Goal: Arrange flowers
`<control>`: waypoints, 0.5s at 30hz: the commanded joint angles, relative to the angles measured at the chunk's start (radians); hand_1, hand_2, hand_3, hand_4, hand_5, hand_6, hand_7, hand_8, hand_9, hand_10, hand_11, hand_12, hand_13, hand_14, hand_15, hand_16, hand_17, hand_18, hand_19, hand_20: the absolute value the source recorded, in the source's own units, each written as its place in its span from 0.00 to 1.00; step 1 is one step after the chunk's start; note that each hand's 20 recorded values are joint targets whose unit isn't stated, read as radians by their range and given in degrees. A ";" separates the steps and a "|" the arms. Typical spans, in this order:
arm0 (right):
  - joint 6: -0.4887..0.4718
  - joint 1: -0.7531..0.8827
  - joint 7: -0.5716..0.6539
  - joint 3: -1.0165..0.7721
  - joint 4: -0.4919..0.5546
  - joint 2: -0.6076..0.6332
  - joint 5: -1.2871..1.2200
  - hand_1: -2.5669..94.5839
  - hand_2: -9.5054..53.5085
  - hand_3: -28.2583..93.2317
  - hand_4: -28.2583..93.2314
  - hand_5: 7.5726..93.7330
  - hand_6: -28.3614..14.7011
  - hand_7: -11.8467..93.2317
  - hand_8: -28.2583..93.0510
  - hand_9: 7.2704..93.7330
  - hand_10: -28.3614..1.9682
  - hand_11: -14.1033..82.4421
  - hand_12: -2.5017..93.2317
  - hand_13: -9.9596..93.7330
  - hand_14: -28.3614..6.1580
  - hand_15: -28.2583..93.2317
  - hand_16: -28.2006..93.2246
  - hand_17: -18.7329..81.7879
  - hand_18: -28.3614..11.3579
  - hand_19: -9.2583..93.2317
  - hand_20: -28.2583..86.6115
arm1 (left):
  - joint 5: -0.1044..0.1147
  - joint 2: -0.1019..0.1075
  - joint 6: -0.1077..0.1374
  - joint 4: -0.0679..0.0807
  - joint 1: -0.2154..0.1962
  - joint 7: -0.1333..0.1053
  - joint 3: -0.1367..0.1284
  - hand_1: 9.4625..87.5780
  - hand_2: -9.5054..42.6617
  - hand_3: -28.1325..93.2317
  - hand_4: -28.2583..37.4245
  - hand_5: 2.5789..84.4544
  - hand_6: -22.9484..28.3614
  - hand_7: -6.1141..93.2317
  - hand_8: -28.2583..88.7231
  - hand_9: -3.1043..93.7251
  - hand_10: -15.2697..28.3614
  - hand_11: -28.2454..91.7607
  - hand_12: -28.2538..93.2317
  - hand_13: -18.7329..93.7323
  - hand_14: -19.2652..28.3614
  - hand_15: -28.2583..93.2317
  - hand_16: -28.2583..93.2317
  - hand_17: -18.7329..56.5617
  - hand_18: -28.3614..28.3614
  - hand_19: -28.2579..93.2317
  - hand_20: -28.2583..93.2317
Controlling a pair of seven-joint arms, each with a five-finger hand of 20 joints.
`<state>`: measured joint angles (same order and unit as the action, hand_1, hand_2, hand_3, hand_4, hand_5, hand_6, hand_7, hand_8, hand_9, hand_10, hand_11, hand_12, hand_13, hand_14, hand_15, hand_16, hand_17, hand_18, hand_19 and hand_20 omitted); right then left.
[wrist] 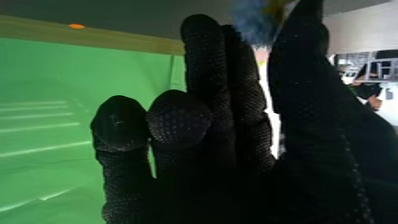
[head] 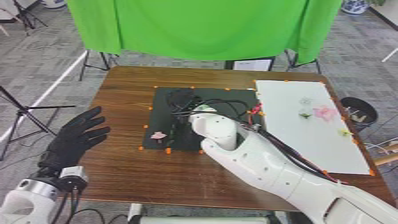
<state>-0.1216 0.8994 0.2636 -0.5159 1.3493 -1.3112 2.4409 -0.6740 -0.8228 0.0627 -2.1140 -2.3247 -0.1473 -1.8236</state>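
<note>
Your left hand (head: 67, 147) is open beside the tabletop (head: 124, 172), its fingers (head: 91, 134) spread and empty. Your right hand (head: 182, 100) is over the black mat (head: 160, 117), a blue flower (wrist: 253, 22) right by it (whether it is gripped, and how far the hand is closed, I cannot tell). A small pink flower (head: 158, 135) lies on the mat; a larger pink flower (head: 325, 113) lies on the white board (head: 311, 155).

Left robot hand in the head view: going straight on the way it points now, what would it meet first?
Probably the green cloth: the left robot hand points forward and slightly right, seemingly over the table, though its height there is hard to judge.
</note>
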 commanded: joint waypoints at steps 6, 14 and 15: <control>0.002 -0.009 0.021 -0.021 0.006 -0.008 -0.006 0.38 0.00 0.95 0.00 0.57 0.68 0.49 0.08 0.69 0.66 0.45 0.29 0.77 0.69 0.91 0.49 0.56 0.22 1.00 0.77 | -0.001 -0.004 -0.003 0.004 -0.009 0.005 -0.001 0.23 0.15 0.78 0.08 0.28 0.56 0.23 0.19 0.22 0.71 0.43 0.38 0.29 0.80 0.61 0.20 0.11 0.91 0.60 0.31; 0.041 -0.011 0.033 -0.014 0.008 -0.008 -0.033 0.37 0.00 0.91 0.00 0.52 0.66 0.57 0.08 0.65 0.65 0.53 0.31 0.77 0.69 0.92 0.48 0.56 0.22 1.00 0.77 | -0.003 -0.007 -0.005 0.003 -0.010 0.007 -0.003 0.23 0.15 0.78 0.08 0.28 0.56 0.23 0.19 0.23 0.71 0.44 0.38 0.29 0.80 0.61 0.20 0.11 0.91 0.61 0.31; 0.047 -0.011 0.036 -0.010 0.009 -0.007 -0.029 0.38 0.00 0.90 0.00 0.51 0.66 0.59 0.08 0.64 0.65 0.56 0.32 0.77 0.69 0.92 0.48 0.56 0.23 1.00 0.77 | -0.002 -0.007 -0.003 0.002 -0.012 0.007 -0.003 0.23 0.15 0.78 0.08 0.28 0.56 0.23 0.18 0.23 0.71 0.44 0.38 0.29 0.80 0.61 0.19 0.11 0.91 0.61 0.31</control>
<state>-0.1201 0.8994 0.2853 -0.5325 1.3489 -1.3124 2.4152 -0.6740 -0.8228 0.0629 -2.1126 -2.3246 -0.1478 -1.8230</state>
